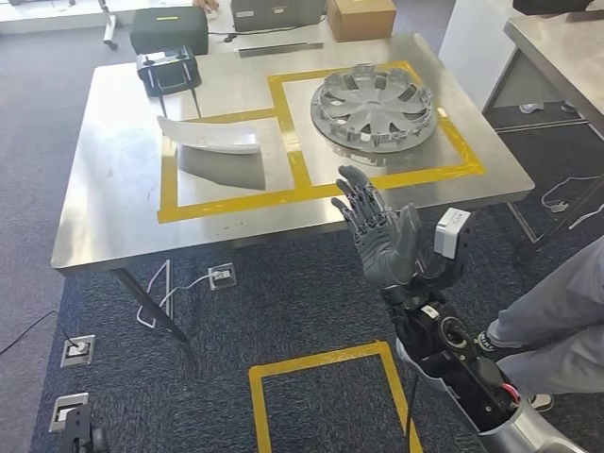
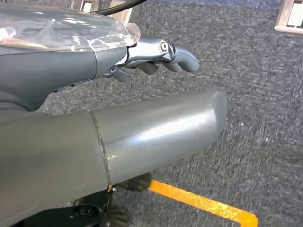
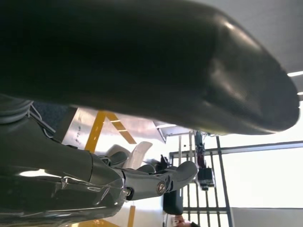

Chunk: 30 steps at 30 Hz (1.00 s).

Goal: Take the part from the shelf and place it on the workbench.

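Observation:
A grey wheel cover [image 1: 374, 107] lies flat on the steel workbench [image 1: 114, 189], inside the right yellow-taped box. A white curved panel part [image 1: 213, 140] lies in the left taped box. My right hand [image 1: 377, 231] is raised just in front of the bench's near edge, below the wheel cover, fingers spread and holding nothing. In the right wrist view that hand [image 3: 143, 66] has straight fingers [image 3: 157, 182] with nothing between them. My left hand [image 2: 153, 127] hangs over the carpet, its fingers [image 2: 168, 52] stretched out and empty.
At the bench's far edge stand a black case [image 1: 169, 30], a black tool tray [image 1: 168, 68] and a cardboard box [image 1: 360, 17]. A person's legs [image 1: 556, 302] are at the right. A second table [image 1: 562, 57] stands far right. Yellow floor tape [image 1: 321, 363] and floor sockets [image 1: 76, 349] lie below.

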{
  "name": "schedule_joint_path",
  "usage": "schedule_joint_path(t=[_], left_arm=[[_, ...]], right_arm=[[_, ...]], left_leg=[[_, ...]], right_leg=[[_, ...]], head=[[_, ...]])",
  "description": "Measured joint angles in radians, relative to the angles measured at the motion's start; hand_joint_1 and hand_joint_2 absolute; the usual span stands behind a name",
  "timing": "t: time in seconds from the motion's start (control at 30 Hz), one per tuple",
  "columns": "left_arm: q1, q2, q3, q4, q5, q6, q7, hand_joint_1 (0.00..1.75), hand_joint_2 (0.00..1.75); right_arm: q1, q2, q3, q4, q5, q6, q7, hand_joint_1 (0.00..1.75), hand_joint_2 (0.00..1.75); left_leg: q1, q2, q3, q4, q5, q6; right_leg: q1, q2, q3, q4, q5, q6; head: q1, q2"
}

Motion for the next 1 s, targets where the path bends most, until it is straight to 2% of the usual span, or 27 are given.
schedule_joint_path(t=[0.03,0.07,0.13,0.17,0.2,0.23,0.3,0.33,0.37,0.4,0.43,0.47,0.5,0.53,0.57,0.6,0.63,0.67,0.7,0.73,0.8,0.83,0.87,0.9,0.93,0.97,1.0], left_arm=[[-0.001,0.0,0.0,0.0,0.0,0.0,0.0,0.0,0.0],[-0.001,0.001,0.0,0.0,0.001,0.001,0.0,0.0,0.0],[-0.001,0.002,0.0,0.0,0.003,0.001,0.002,0.0,0.0],[-0.001,0.004,0.0,0.0,0.005,0.001,0.004,0.0,0.0],[-0.002,0.005,0.0,0.0,0.007,0.001,0.007,0.0,0.0],[-0.003,0.007,0.0,0.0,0.009,0.001,0.008,0.0,0.0],[-0.005,0.009,0.0,0.0,0.011,0.001,0.012,0.0,0.0],[-0.005,0.01,0.0,0.0,0.012,0.001,0.013,0.0,0.0],[-0.005,0.011,0.0,0.0,0.012,0.0,0.015,0.0,0.0],[-0.005,0.011,0.0,0.0,0.012,0.0,0.016,0.0,0.0],[-0.007,0.011,0.0,0.0,0.012,0.0,0.017,0.0,0.0],[-0.009,0.012,0.0,0.0,0.013,0.001,0.018,0.0,0.0],[-0.013,0.013,0.0,0.0,0.014,0.001,0.019,0.0,0.0],[-0.016,0.014,0.0,0.0,0.015,0.001,0.019,0.0,0.0],[-0.02,0.016,0.0,0.0,0.017,0.001,0.019,0.0,0.0],[-0.021,0.017,0.0,0.0,0.019,0.001,0.019,0.0,0.0],[-0.022,0.017,0.0,0.0,0.021,0.001,0.019,0.0,0.0],[-0.021,0.017,0.0,0.0,0.022,0.001,0.019,0.0,0.0],[-0.021,0.017,0.0,0.0,0.023,0.001,0.019,0.0,0.0],[-0.021,0.017,0.0,0.0,0.023,0.001,0.019,0.0,0.0],[-0.02,0.016,0.0,0.0,0.023,0.0,0.02,0.0,0.0],[-0.02,0.016,0.0,0.0,0.024,0.0,0.02,0.0,0.0],[-0.019,0.016,0.0,0.0,0.025,-0.001,0.02,0.0,0.0],[-0.018,0.016,0.0,0.0,0.028,-0.001,0.021,0.0,0.0],[-0.018,0.016,0.0,0.0,0.033,-0.001,0.021,0.0,0.0],[-0.017,0.017,0.0,0.0,0.038,-0.001,0.021,0.0,0.0],[-0.017,0.017,0.0,0.0,0.043,-0.001,0.021,0.0,0.0]], right_arm=[[-0.001,0.0,0.0,0.0,0.0,0.001,0.0,0.0,0.0],[-0.003,0.0,0.0,0.0,-0.001,0.002,-0.001,0.0,0.0],[-0.006,0.0,0.002,0.001,-0.004,0.003,-0.002,0.0,0.0],[-0.01,0.0,0.003,0.002,-0.006,0.004,-0.002,0.0,0.0],[-0.016,0.0,0.004,0.003,-0.007,0.005,-0.003,0.0,0.0],[-0.023,0.0,0.006,0.005,-0.009,0.005,-0.003,0.0,0.0],[-0.035,0.001,0.007,0.011,-0.011,0.005,-0.005,0.0,0.0],[-0.039,0.001,0.008,0.014,-0.012,0.005,-0.007,0.0,0.0],[-0.043,0.002,0.008,0.018,-0.012,0.005,-0.009,0.0,0.0],[-0.047,0.004,0.009,0.022,-0.013,0.005,-0.011,0.0,0.0],[-0.052,0.006,0.01,0.026,-0.013,0.006,-0.015,0.0,0.0],[-0.058,0.009,0.011,0.03,-0.013,0.006,-0.019,0.0,0.0],[-0.064,0.012,0.012,0.034,-0.013,0.008,-0.023,0.0,0.0],[-0.071,0.014,0.013,0.038,-0.012,0.009,-0.027,0.0,0.0],[-0.078,0.017,0.014,0.043,-0.012,0.012,-0.031,0.0,0.0],[-0.084,0.02,0.015,0.049,-0.011,0.015,-0.034,0.0,0.0],[-0.088,0.021,0.016,0.054,-0.01,0.018,-0.036,0.0,0.0],[-0.09,0.023,0.016,0.06,-0.008,0.022,-0.039,0.0,0.0],[-0.092,0.024,0.017,0.065,-0.007,0.025,-0.041,0.0,0.0],[-0.092,0.025,0.017,0.069,-0.007,0.028,-0.042,0.0,0.0],[-0.093,0.027,0.017,0.078,-0.006,0.035,-0.044,0.0,0.0],[-0.093,0.027,0.017,0.084,-0.006,0.039,-0.044,0.0,0.0],[-0.093,0.027,0.017,0.089,-0.006,0.043,-0.045,0.0,0.0],[-0.093,0.028,0.017,0.094,-0.006,0.047,-0.045,0.0,0.0],[-0.093,0.029,0.017,0.099,-0.006,0.053,-0.046,0.0,0.0],[-0.095,0.03,0.017,0.103,-0.006,0.058,-0.047,0.0,0.0],[-0.098,0.031,0.017,0.107,-0.007,0.064,-0.049,0.0,0.0]], left_leg=[[-0.001,-0.001,-0.007,0.006,0.003,-0.006],[-0.002,-0.001,-0.013,0.01,0.008,-0.013],[-0.003,-0.002,-0.021,0.013,0.017,-0.027],[-0.002,-0.003,-0.029,0.021,0.008,-0.033],[0.0,-0.003,-0.042,0.046,-0.018,-0.038],[0.002,-0.003,-0.061,0.092,-0.059,-0.043],[0.004,-0.003,-0.109,0.231,-0.155,-0.05],[0.004,-0.003,-0.124,0.294,-0.18,-0.052],[0.004,-0.003,-0.126,0.329,-0.181,-0.052],[0.004,-0.003,-0.111,0.329,-0.161,-0.05],[0.004,-0.004,-0.079,0.293,-0.128,-0.046],[0.002,-0.004,-0.031,0.228,-0.098,-0.039],[-0.001,-0.004,0.022,0.146,-0.085,-0.032],[-0.004,-0.004,0.067,0.074,-0.082,-0.027],[-0.008,-0.005,0.095,0.023,-0.084,-0.022],[-0.012,-0.005,0.106,-0.004,-0.086,-0.019],[-0.013,-0.006,0.102,-0.01,-0.08,-0.015],[-0.013,-0.004,0.095,-0.013,-0.069,-0.009],[-0.011,-0.003,0.086,-0.016,-0.058,-0.002],[-0.008,-0.001,0.074,-0.019,-0.045,0.006],[-0.007,0.0,0.046,-0.019,-0.02,0.015],[-0.008,0.0,0.03,-0.017,-0.008,0.015],[-0.009,0.0,0.013,-0.015,0.004,0.013],[-0.009,0.0,-0.005,-0.012,0.016,0.011],[-0.009,0.0,-0.024,-0.008,0.027,0.009],[-0.009,0.0,-0.041,-0.003,0.037,0.006],[-0.01,0.0,-0.056,0.002,0.046,0.002]], right_leg=[[0.001,0.002,0.023,-0.044,0.005,-0.002],[0.004,0.004,0.031,-0.064,0.002,-0.005],[0.005,0.004,0.024,-0.066,0.009,-0.017],[0.004,0.002,0.017,-0.066,0.015,-0.026],[0.002,0.001,0.008,-0.066,0.024,-0.037],[0.001,-0.002,-0.003,-0.068,0.033,-0.047],[0.005,-0.004,-0.028,-0.067,0.051,-0.058],[0.006,-0.005,-0.042,-0.066,0.061,-0.06],[0.008,-0.006,-0.055,-0.065,0.071,-0.06],[0.01,-0.006,-0.068,-0.064,0.08,-0.06],[0.011,-0.006,-0.08,-0.063,0.089,-0.059],[0.013,-0.006,-0.089,-0.062,0.098,-0.058],[0.015,-0.006,-0.098,-0.061,0.106,-0.055],[0.016,-0.006,-0.104,-0.062,0.116,-0.051],[0.016,-0.007,-0.107,-0.064,0.126,-0.046],[0.014,-0.008,-0.109,-0.068,0.136,-0.039],[0.013,-0.008,-0.11,-0.073,0.147,-0.033],[0.011,-0.007,-0.114,-0.073,0.147,-0.027],[0.011,-0.006,-0.124,-0.057,0.124,-0.022],[0.011,-0.004,-0.137,-0.019,0.081,-0.019],[0.009,-0.004,-0.169,0.112,-0.036,-0.015],[0.008,-0.003,-0.179,0.182,-0.072,-0.013],[0.008,-0.003,-0.179,0.232,-0.08,-0.011],[0.009,-0.003,-0.166,0.252,-0.063,-0.011],[0.009,-0.003,-0.137,0.238,-0.03,-0.011],[0.009,-0.003,-0.092,0.188,0.003,-0.013],[0.01,-0.003,-0.037,0.114,0.012,-0.016]], head=[[0.001,0.0],[0.001,0.0],[0.0,0.0],[-0.002,0.0],[-0.006,0.0],[-0.009,0.0],[-0.016,0.0],[-0.017,0.0],[-0.017,0.0],[-0.017,0.0],[-0.017,0.0],[-0.017,0.0],[-0.017,0.0],[-0.016,0.0],[-0.015,0.0],[-0.015,0.0],[-0.014,0.0],[-0.015,0.0],[-0.015,0.0],[-0.014,0.0],[-0.011,0.0],[-0.009,0.0],[-0.009,0.0],[-0.008,0.0],[-0.007,0.0],[-0.006,0.0],[-0.004,0.0]])
